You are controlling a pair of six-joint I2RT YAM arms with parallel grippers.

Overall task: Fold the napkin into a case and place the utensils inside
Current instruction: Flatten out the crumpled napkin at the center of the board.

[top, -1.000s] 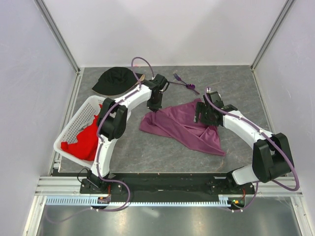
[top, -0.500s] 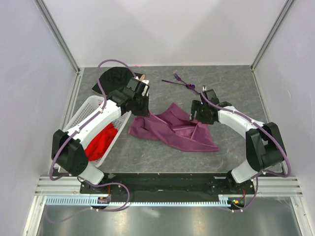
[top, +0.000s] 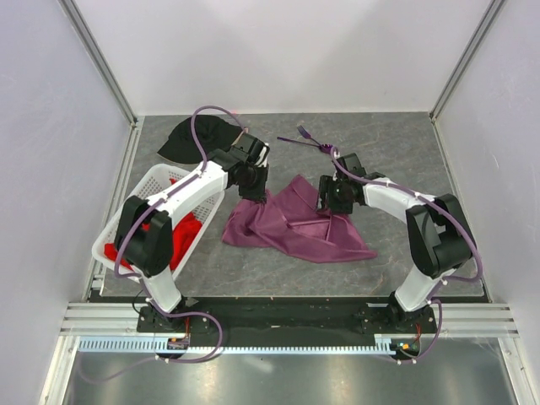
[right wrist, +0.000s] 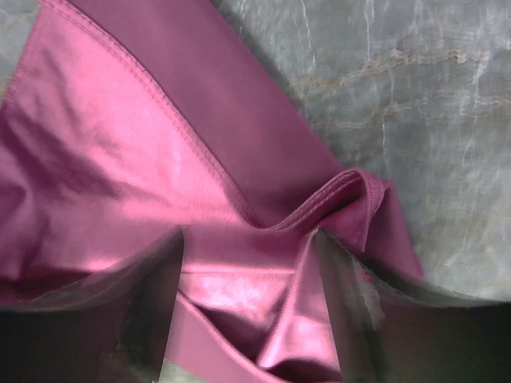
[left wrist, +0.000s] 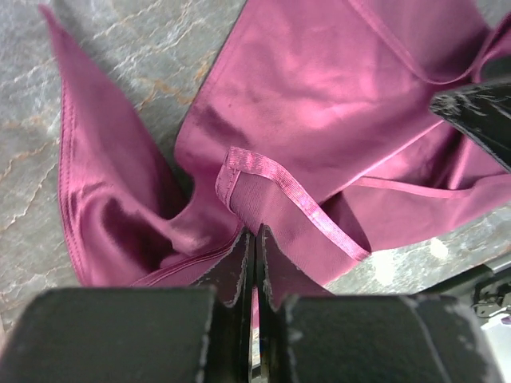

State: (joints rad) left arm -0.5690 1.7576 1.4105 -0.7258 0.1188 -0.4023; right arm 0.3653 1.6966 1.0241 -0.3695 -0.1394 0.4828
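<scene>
plum-purple sheeny cloth napkin (top: pixel 291 224) is lying crumpled on the grey stone-patterned table (top: pixel 396 160), between the two arms.
its long axis is running left to right in the top view, slanting toward the near right, where it is tapering to a pointed corner; the far edge is rising into a peak. the left gripper (top: pixel 253 196) is pressing its jaws together on a hemmed fold at the napkin's far-left edge, with cloth pinched between the fingertips in the wrist view (left wrist: pixel 254 239). the right gripper (top: pixel 332 205) is standing spread wide over a raised ridge of the cloth (right wrist: pixel 249 271), grasping nothing. the thin purple plastic utensils (top: pixel 312 139) are lying on the table beyond the napkin, apart from it.
</scene>
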